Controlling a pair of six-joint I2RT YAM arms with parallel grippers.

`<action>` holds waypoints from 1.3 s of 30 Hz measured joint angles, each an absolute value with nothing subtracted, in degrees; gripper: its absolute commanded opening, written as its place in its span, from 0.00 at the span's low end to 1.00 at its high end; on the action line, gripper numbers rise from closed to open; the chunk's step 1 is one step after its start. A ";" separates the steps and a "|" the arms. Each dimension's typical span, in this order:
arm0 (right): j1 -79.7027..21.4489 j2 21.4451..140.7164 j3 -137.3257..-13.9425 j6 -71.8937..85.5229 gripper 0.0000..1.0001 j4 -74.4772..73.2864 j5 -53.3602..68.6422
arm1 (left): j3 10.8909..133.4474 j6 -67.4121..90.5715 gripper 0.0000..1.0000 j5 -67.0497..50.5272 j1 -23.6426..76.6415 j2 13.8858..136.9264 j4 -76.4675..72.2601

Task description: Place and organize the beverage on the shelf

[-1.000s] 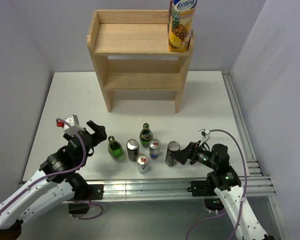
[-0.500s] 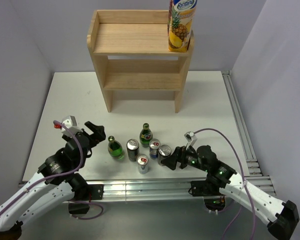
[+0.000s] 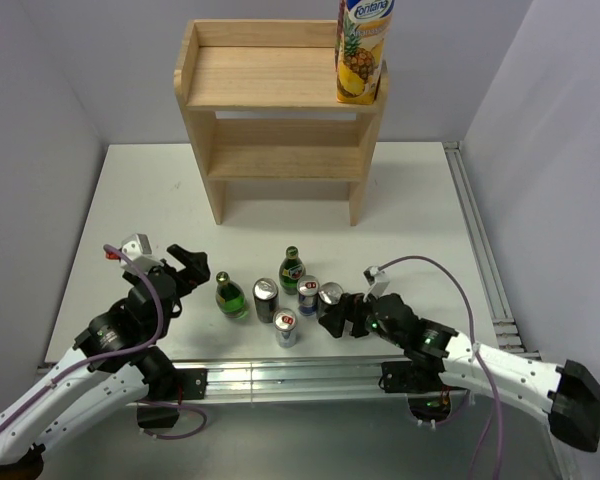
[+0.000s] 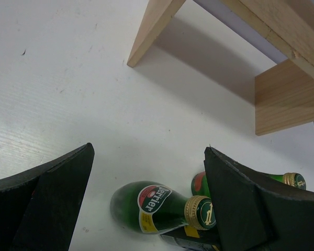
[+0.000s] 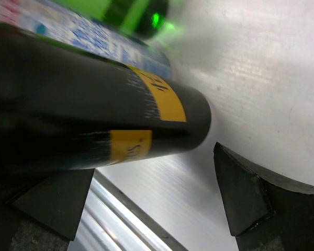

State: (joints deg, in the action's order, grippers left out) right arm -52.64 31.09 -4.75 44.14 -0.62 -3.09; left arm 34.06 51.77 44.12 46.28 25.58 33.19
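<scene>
Black can [image 3: 329,297] stands near us on the table [image 3: 160,200], far from the shelf [image 3: 280,85]. Our right gripper [image 3: 337,313] is wide open beside it, not squeezing. Our left gripper [image 3: 192,266] is open too. We think the can is smooth and slippery, so we should hold its middle.

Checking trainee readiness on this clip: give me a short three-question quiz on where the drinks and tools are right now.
1. True or false: the juice carton stands on the shelf's lower board.
2. How many green bottles stand on the table?
3. Which tool has the dark can between its fingers? A left, B right, C neither.
Key: 1 false, it stands on the top board. 2 two. 3 C, neither.
</scene>
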 measured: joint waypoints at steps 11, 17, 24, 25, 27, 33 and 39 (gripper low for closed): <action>-57.82 39.92 -4.93 45.54 1.00 6.09 -11.73 | 33.98 51.77 0.94 44.77 46.65 25.58 33.19; -58.96 43.83 -4.97 44.91 1.00 10.52 -14.98 | 33.98 51.77 0.94 44.93 46.76 25.58 33.15; -62.28 55.37 -7.01 44.01 1.00 17.28 -22.55 | 33.95 51.77 0.94 44.93 46.94 25.58 33.15; -62.67 57.32 -7.60 43.81 0.99 17.93 -23.90 | 33.95 51.77 0.94 44.93 47.05 25.58 33.15; -63.64 60.93 -9.04 43.40 0.99 19.46 -26.15 | 33.95 51.77 0.94 44.93 47.22 25.58 33.15; -66.37 68.40 -12.56 43.05 1.00 21.37 -31.75 | 33.95 51.77 0.94 45.12 47.99 25.08 33.01; -70.06 70.00 -13.15 45.32 1.00 20.64 -38.85 | 33.76 51.77 0.94 45.58 48.51 24.95 32.18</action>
State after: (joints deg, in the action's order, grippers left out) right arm -70.06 70.00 -13.15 45.32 20.64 -38.85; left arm 33.76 51.77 45.58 48.51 24.95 32.18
